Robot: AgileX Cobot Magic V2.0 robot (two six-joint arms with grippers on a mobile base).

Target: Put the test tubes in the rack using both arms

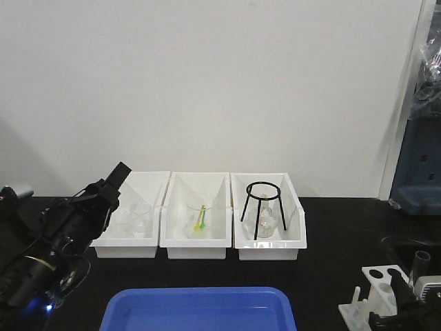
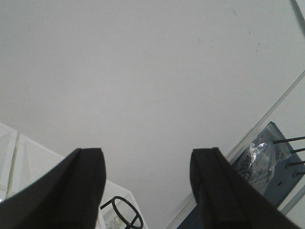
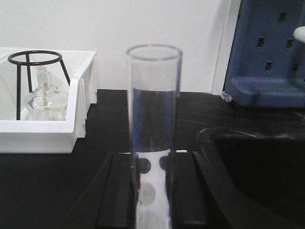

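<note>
One test tube, thin fragile slippery glass, stands upright grasped low by the right pincer beside the rack; left pincer gapes released.

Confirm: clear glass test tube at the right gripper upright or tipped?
Upright. The clear glass test tube stands vertical, open rim on top, between the right gripper jaws.

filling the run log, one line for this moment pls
left pincer: open, raised, empty | right pincer: shut on test tube, upright | rack: near right pincer
</note>
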